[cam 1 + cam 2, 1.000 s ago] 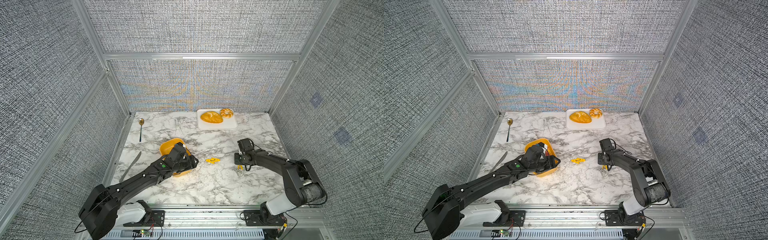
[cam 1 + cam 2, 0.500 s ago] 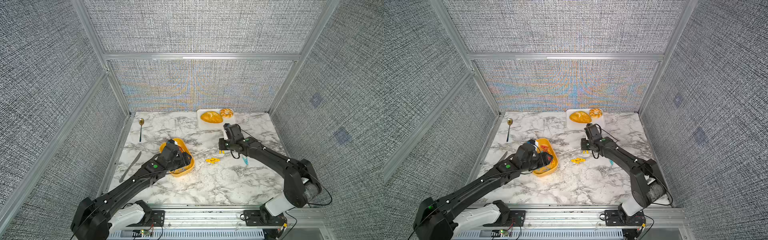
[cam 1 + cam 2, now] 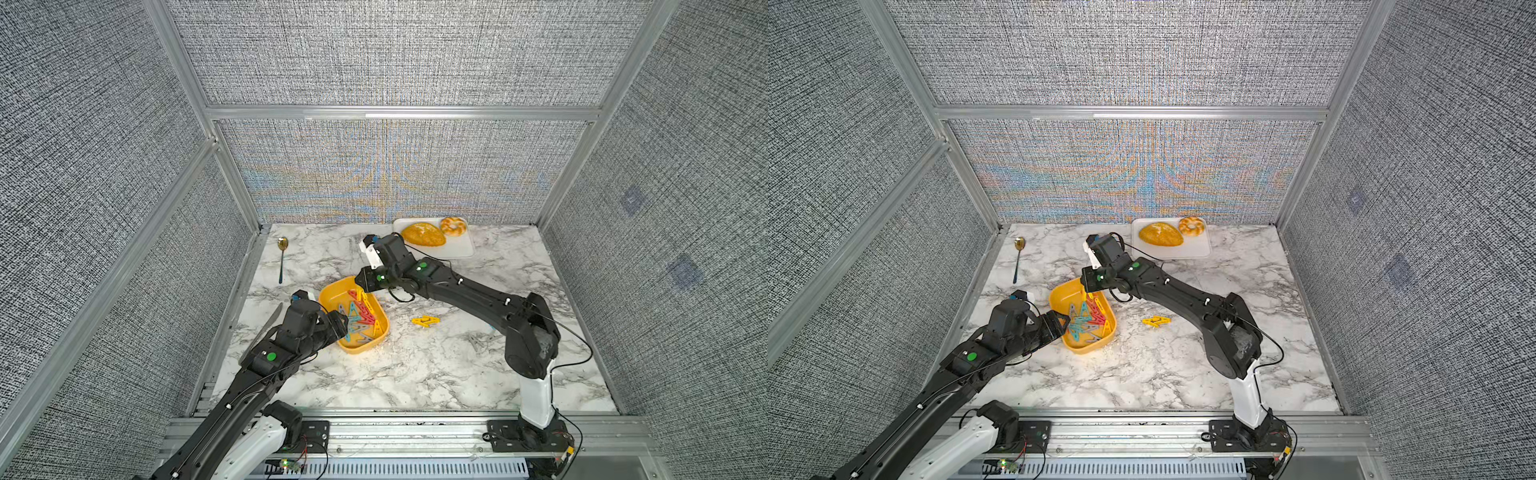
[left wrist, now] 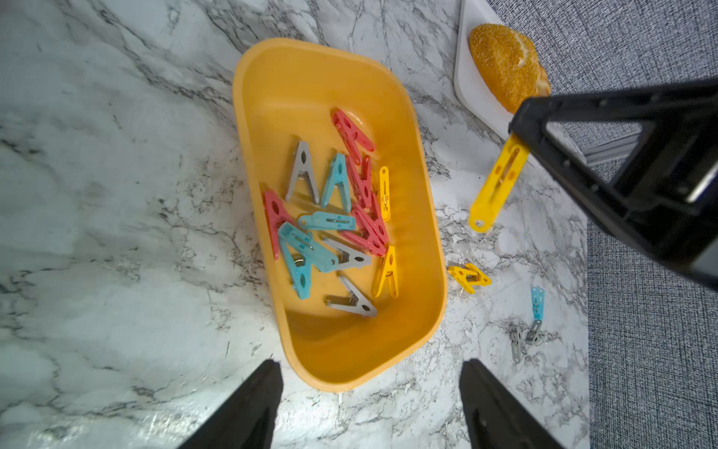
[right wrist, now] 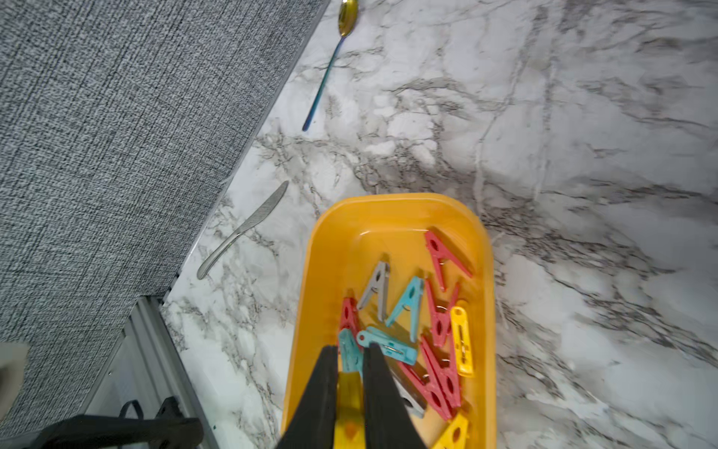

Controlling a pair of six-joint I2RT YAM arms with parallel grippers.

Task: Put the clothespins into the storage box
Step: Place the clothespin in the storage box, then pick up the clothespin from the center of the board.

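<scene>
Marble-patterned tabletop (image 3: 415, 374), walled in by grey woven panels (image 3: 374, 54), is carrying the following, as I am seeing it from the room.

1. Storage box (image 3: 332, 296), yellow-orange, is lying flat on the marble between the two grippers.
2. Clothespins (image 4: 338, 217) in red, teal, grey and yellow are lying jumbled on the storage box's floor (more than a dozen, overlapping).
3. Right gripper (image 5: 351, 348) is hanging over the storage box's far end, its fingers clamped on a yellow clothespin (image 4: 499, 182) that is dangling from the tips.
4. Left gripper (image 4: 371, 363) is hovering just off the storage box's near end, its jaws standing wide apart with nothing between them.
5. Loose yellow pegs (image 3: 426, 321) are lying on the marble near the storage box, on its right-arm side. Farther out on that side, a teal peg (image 4: 537, 302) and grey pegs (image 4: 522, 338) are lying close together.
6. White tray (image 3: 461, 247) is sitting well beyond the storage box's far end, bearing a seeded loaf (image 3: 423, 235) and a ring-shaped bun (image 3: 453, 226).
7. Spoon (image 3: 282, 257) is lying beyond the storage box's far end on the left-arm side.
8. Knife (image 5: 244, 229) is lying beside the storage box on that same side, along the table's edge.
</scene>
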